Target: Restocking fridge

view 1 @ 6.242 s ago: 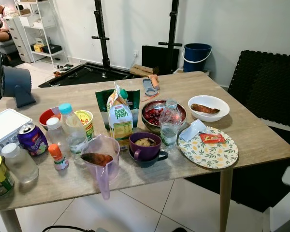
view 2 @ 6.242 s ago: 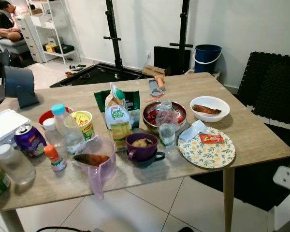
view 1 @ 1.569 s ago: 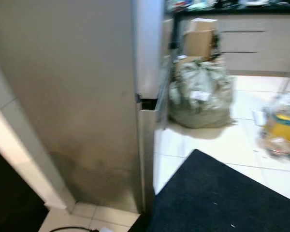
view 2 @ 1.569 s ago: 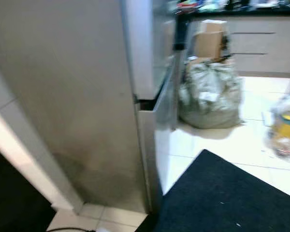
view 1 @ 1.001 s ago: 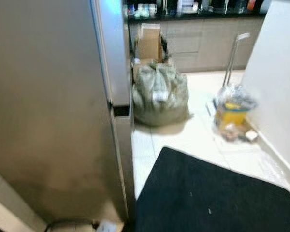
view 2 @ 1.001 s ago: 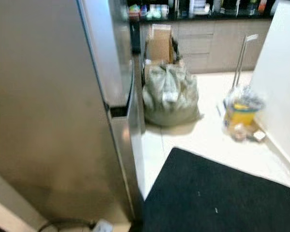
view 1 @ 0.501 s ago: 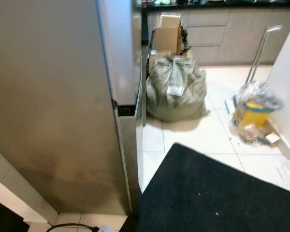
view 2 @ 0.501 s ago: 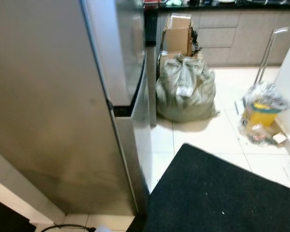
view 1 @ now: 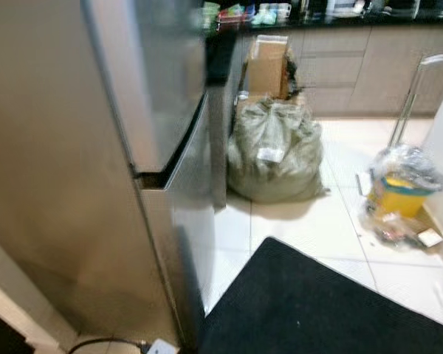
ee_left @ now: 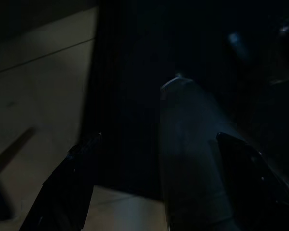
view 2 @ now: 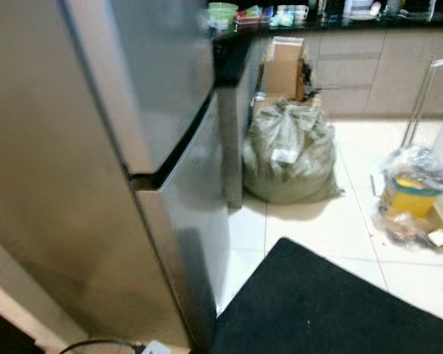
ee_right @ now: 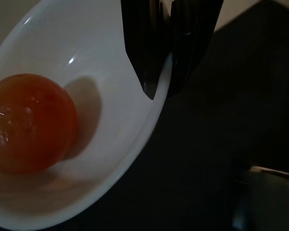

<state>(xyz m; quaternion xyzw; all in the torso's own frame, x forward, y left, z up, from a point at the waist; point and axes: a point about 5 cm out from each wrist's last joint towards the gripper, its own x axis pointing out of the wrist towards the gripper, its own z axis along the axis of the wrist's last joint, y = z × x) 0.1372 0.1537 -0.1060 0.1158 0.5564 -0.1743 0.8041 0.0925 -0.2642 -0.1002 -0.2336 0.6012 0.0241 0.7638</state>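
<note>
1. The stainless-steel fridge (view 1: 96, 169) stood with both doors closed, a dark seam running between the upper and lower door.
2. Just beyond the fridge's far corner, a grey-green tied sack (view 1: 275, 151) sat on the pale tiled floor (view 1: 310, 221), with a cardboard box (view 1: 268, 65) behind it against the cabinets.
3. A dark counter (view 2: 340, 21) ran along the back above the cabinets, carrying blurred cups and containers too unclear to name.
4. Well to the right of the fridge, a yellow tub wrapped in clear plastic (view 1: 402, 193) rested on the floor, with a metal handle (view 1: 412, 92) rising behind it.
5. A black mat (view 1: 332, 310) covered the floor in front of the fridge, its near corner close to the fridge's base.
6. A cable and a white plug (view 1: 159, 346) lay at the foot of the fridge.
7. The right end effector (ee_right: 164, 67) was clenched on the rim of a white bowl (ee_right: 111, 67), one finger inside and one outside it, holding it above the mat.
8. An orange-red round fruit, probably a tomato (ee_right: 29, 122), lay in the bowl's bottom.
9. The left end effector (ee_left: 159, 183) hung over dark floor, its fingers spread apart and released, grasping nothing.
</note>
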